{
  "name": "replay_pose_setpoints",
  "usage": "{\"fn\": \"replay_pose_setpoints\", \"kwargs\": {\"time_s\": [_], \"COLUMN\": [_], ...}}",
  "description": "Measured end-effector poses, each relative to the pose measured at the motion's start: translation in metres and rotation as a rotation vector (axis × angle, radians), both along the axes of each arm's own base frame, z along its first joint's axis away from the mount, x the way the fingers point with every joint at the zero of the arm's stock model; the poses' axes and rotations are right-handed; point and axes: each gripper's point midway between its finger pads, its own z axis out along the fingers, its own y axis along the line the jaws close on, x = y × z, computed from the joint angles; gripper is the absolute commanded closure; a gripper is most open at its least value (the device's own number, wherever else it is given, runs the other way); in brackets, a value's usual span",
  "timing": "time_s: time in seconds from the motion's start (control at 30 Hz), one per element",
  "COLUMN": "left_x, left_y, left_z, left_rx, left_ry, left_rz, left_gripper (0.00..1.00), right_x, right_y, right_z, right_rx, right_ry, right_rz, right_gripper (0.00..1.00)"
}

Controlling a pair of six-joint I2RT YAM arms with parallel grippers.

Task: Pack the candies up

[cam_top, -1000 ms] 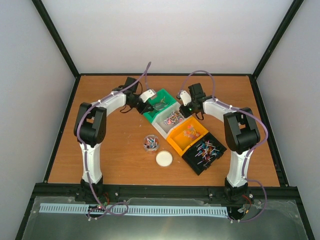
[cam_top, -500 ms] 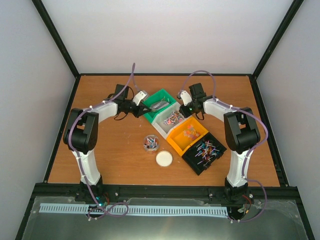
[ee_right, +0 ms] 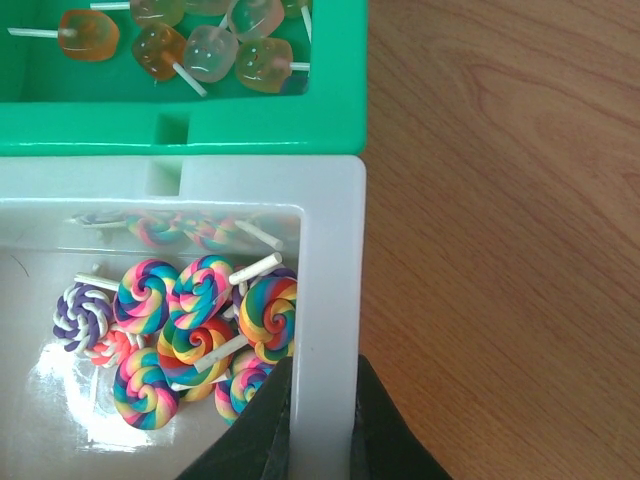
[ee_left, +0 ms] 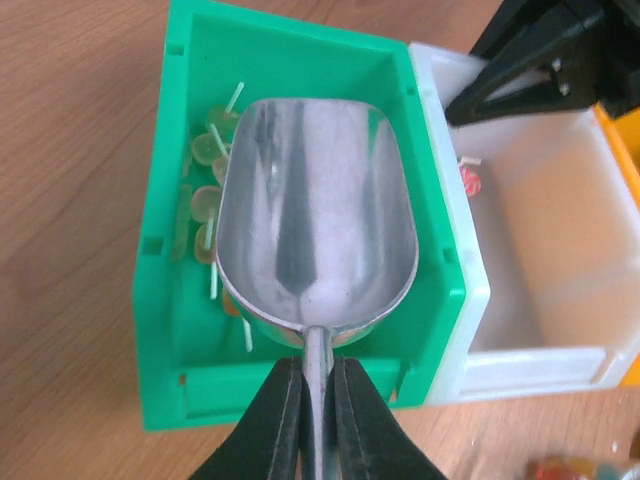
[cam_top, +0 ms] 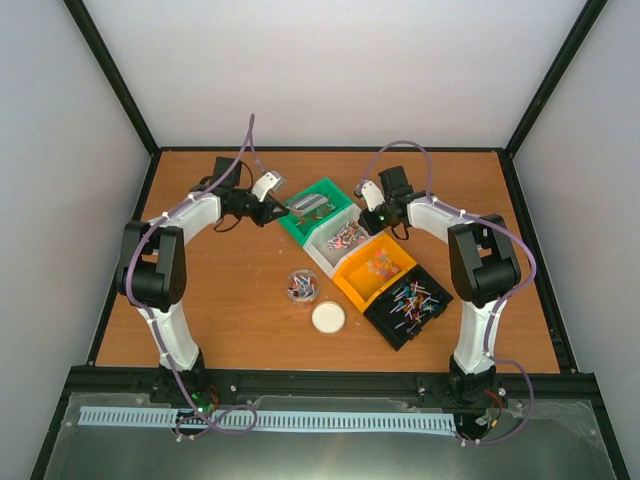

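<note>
On the bench (cam_top: 230, 310), a green bin (ee_left: 290, 395), white bin (ee_right: 330, 250), orange bin (cam_top: 354, 290) and black bin (cam_top: 394, 331) sat touching in a slanted row from back centre toward the right edge. The left gripper (ee_left: 318, 375) was clamped on the handle of a scoop (ee_left: 315, 240), whose empty bowl was over the green bin. The right gripper (ee_right: 322, 370) pinched the white bin's wall. A jar (cam_top: 301, 287) and a lid (cam_top: 328, 318) lay nearer the front edge. The candies (ee_right: 190, 330) lay in the bins and the jar.

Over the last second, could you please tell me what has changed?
The left gripper, shut on the scoop, drew back leftward, pulling it toward the green bin's left end. The right gripper stayed clamped on the white bin's wall; jar and lid unmoved.
</note>
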Motion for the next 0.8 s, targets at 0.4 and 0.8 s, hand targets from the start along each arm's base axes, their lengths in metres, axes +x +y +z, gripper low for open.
{"fn": "replay_pose_setpoints", "kwargs": {"time_s": [0.4, 0.8], "left_x": [-0.014, -0.022], "left_y": [0.031, 0.015], "left_z": [0.048, 0.041], "left_rx": [0.457, 0.767], "left_ry": [-0.039, 0.105], "left_rz": [-0.097, -0.222], "left_gripper": [0.99, 0.99], "right_x": [0.001, -0.003], "right_y": [-0.002, -0.004], "right_z": [0.0, 0.0], "right_rx": [-0.004, -0.023], "right_ry": [0.003, -0.009], "right_rz": [-0.02, -0.069], "right_gripper": [0.97, 0.97]}}
